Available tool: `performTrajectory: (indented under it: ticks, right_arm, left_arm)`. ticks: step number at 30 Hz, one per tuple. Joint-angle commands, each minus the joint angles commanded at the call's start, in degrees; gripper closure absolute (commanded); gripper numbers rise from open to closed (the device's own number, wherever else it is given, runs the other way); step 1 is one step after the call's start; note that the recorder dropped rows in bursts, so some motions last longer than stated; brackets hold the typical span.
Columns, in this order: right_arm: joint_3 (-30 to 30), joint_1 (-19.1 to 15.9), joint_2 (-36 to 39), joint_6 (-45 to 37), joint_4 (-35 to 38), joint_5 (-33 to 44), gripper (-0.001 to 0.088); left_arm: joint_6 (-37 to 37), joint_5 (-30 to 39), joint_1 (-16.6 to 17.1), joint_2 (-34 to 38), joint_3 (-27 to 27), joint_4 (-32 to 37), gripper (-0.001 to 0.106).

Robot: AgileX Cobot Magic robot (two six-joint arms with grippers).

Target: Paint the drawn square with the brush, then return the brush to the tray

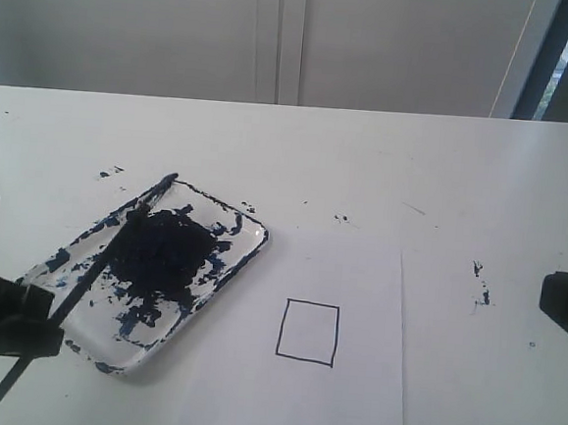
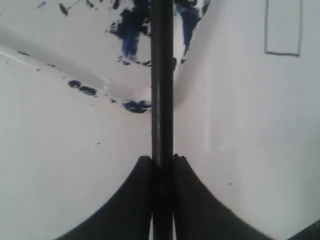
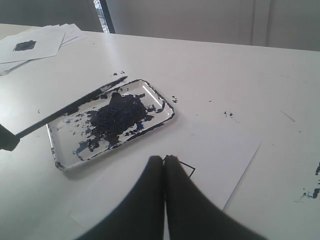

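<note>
The left hand [image 2: 161, 164] is seen clamped on the brush [image 1: 103, 257], which is slanted across the paint-smeared tray [image 1: 252, 252], the right hand [image 3: 164, 162] shut and empty; paint loading is judged still to come, and a carry to the blank drawn square [image 1: 308, 332] nearby is called for after that

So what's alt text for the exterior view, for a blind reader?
The left black tool grips a long thin black brush slanting over a white rectangular tray smeared with dark blue paint. Beside it, a black-outlined square on white paper is blank.

One brush [image 1: 98, 267], one tray [image 1: 259, 243], one square [image 1: 308, 332]
</note>
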Motion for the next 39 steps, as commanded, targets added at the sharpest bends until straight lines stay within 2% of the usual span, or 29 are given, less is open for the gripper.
performTrajectory:
  ticks: [4, 7, 14, 15, 16, 17, 22, 24, 30, 33, 39]
  right_arm:
    - [0.0, 0.0, 0.0, 0.0, 0.0, 0.11, 0.0868]
    - [0.0, 0.0, 0.0, 0.0, 0.0, 0.11, 0.0868]
    - [0.0, 0.0, 0.0, 0.0, 0.0, 0.11, 0.0868]
    - [0.0, 0.0, 0.0, 0.0, -0.1, 0.1, 0.0868]
    - [0.0, 0.0, 0.0, 0.0, -0.1, 0.1, 0.0868]
    - [0.0, 0.0, 0.0, 0.0, -0.1, 0.1, 0.0868]
    - [0.0, 0.0, 0.0, 0.0, -0.1, 0.24, 0.0868]
    - [0.0, 0.0, 0.0, 0.0, -0.1, 0.24, 0.0868]
    - [0.0, 0.0, 0.0, 0.0, -0.1, 0.24, 0.0868]
    - [0.0, 0.0, 0.0, 0.0, -0.1, 0.24, 0.0868]
    - [0.0, 0.0, 0.0, 0.0, -0.1, 0.24, 0.0868]
  left_arm:
    - [-0.97, 0.86, -0.74, -1.61, 0.0, -5.13, 0.105]
    - [-3.99, -2.37, -4.43, -1.61, 0.0, -7.39, 0.105]
    - [-17.87, -18.06, -21.63, -1.61, 0.0, -10.14, 0.105]
    - [-22.61, -22.6, -26.14, -1.5, 0.74, -10.14, 0.105]
    - [-24.86, -24.96, -28.34, -1.22, 1.57, -10.14, 0.105]
    - [-29.0, -28.13, -32.11, -0.52, 3.54, -10.14, 0.105]
    - [-41.36, -39.34, -40.71, 1.77, 10.44, -11.73, 0.105]
    - [-41.13, -43.62, -44.19, 1.77, 10.52, -15.52, 0.105]
    - [-40.83, -46.59, -48.32, 3.98, 10.14, -18.54, 0.105]
    - [-41.36, -51.42, -52.85, 8.98, 7.17, -19.26, 0.105]
    - [-41.37, -62.27, -58.73, 15.66, 2.35, -26.64, 0.105]
